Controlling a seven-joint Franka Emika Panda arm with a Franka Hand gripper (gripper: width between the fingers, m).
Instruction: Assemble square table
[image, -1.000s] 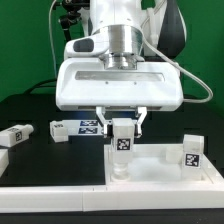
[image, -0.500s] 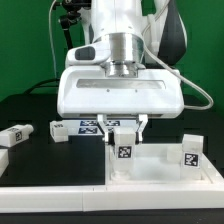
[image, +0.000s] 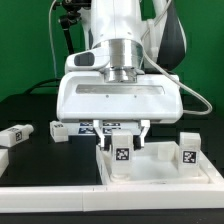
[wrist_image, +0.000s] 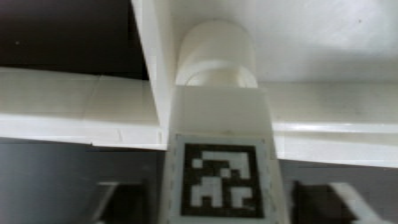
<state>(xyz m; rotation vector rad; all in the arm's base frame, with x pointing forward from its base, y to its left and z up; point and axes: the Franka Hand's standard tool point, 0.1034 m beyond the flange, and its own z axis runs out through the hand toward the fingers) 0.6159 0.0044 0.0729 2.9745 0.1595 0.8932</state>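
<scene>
The square table's white panel (image: 165, 172) lies at the front, toward the exterior view's right. A short white tagged leg post (image: 122, 156) stands upright at the panel's left corner, and a second one (image: 190, 150) stands at its right corner. My gripper (image: 122, 138) hangs straight over the left post, its fingers (image: 103, 141) on either side of the post's top. In the wrist view the leg (wrist_image: 217, 120) runs down to the panel (wrist_image: 71, 100). The gripper (wrist_image: 222, 206) is partly open and holds the left post.
Loose tagged white parts lie on the black table at the exterior view's left: one (image: 12, 133) near the edge, another (image: 58, 130) further in. More tagged white pieces (image: 92, 127) lie behind the gripper. A long white border bar (image: 50, 190) runs along the front.
The jaws still hold the left leg post. The post now sits lower on the panel, and the hand has moved down with it.
</scene>
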